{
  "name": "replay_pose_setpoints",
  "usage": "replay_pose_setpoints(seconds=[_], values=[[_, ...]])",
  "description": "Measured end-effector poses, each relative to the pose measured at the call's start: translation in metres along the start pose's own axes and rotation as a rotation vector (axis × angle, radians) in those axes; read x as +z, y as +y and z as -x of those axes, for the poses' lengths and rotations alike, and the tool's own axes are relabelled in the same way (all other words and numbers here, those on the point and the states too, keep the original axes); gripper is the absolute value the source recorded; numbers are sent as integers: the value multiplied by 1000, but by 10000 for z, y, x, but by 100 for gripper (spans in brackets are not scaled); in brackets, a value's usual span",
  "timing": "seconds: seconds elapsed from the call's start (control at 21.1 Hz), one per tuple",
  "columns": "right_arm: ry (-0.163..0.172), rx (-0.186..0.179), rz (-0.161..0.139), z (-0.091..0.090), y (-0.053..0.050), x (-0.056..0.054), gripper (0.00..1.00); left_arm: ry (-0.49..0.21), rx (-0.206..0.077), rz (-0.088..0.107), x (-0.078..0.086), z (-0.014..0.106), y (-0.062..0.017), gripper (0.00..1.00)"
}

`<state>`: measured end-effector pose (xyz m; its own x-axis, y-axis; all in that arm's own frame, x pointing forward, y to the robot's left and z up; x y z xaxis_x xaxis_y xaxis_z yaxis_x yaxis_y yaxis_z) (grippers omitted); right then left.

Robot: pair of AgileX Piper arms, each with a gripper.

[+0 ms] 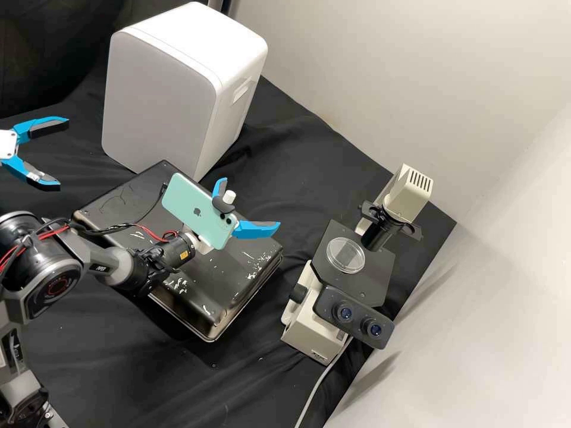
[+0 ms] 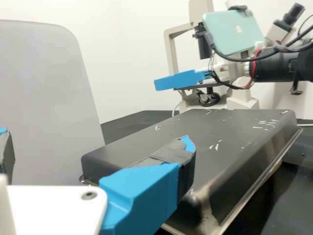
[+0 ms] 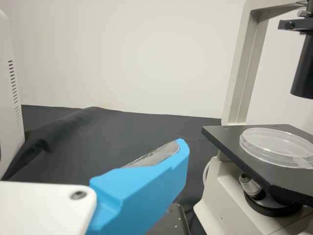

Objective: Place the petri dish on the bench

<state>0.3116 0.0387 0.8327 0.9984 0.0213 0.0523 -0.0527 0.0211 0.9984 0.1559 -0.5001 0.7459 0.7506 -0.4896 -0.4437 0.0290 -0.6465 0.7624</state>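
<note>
1 petri dish (image 1: pixel 347 254) on scope stage (image 1: pixel 370 280) | tray (image 1: pixel 238 280) beside | white box (image 1: pixel 178 89) behind

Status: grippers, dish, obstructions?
Left gripper open. Right gripper open above tray. Dish on microscope stage, untouched. Condenser hangs over it.

Petri dish (image 3: pixel 277 147) partly beyond right wrist view

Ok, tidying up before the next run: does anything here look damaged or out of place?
The black tray has white scuffs and flecks over its top and near rim. The petri dish lies flat on the microscope stage, apparently intact.
</note>
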Motion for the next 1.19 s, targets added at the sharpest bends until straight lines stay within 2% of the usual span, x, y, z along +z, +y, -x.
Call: replay_pose_setpoints(seconds=[0.43,0.52,0.62,0.71,0.81,0.9,1.0,1.19], values=[[-2,2,0,0,5,5,100,-23,-3,-5,40,-4,-7,100],[-18,17,3,0,56,59,100,-29,-3,-5,52,-7,-7,100],[-45,38,0,-9,112,150,100,-36,-4,-13,64,-9,-8,100],[-73,54,-5,-35,159,247,100,-42,-6,-35,75,-12,-13,100],[-99,67,-14,-67,194,335,100,-49,-7,-45,87,-15,-16,100],[-117,81,-12,-116,240,417,100,-51,-14,-44,90,-21,-31,100],[-125,97,-9,-167,293,476,100,-53,-16,-55,96,-25,-36,100],[-141,132,-8,-279,392,577,100,-43,-19,-48,98,-35,-48,100]])
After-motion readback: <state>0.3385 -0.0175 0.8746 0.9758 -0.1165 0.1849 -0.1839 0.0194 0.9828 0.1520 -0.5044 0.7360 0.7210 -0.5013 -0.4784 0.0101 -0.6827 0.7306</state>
